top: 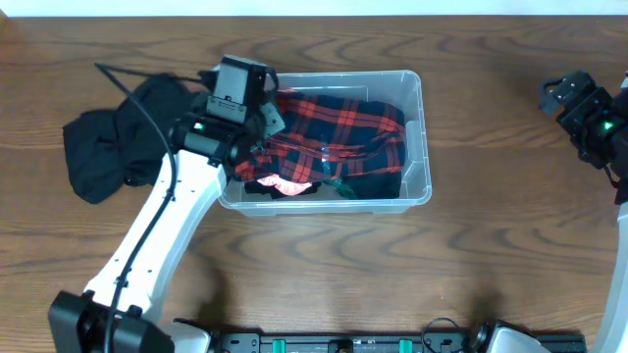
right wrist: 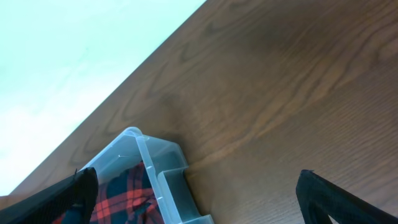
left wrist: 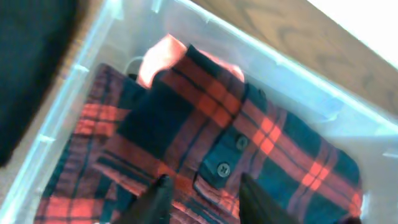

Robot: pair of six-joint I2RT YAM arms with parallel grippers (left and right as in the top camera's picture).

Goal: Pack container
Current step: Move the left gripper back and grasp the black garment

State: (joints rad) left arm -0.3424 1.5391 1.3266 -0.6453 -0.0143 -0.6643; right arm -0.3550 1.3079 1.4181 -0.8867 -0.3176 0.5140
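The clear plastic container [top: 420,137] stands at the table's middle. A red and dark plaid shirt [top: 339,137] lies folded inside it, with a pink patch at its near left. My left gripper [top: 263,123] is over the container's left end, partly open, its fingers [left wrist: 202,196] just above the plaid shirt [left wrist: 249,137] with nothing between them. My right gripper [top: 561,96] is open and empty at the far right, well away from the container [right wrist: 158,168]. A black garment [top: 113,142] lies on the table left of the container.
Dark wooden table [top: 491,255]. A pale wall or floor [right wrist: 74,56] runs beyond the table's far edge. The left arm's white link [top: 162,245] slants from the front edge up to the container.
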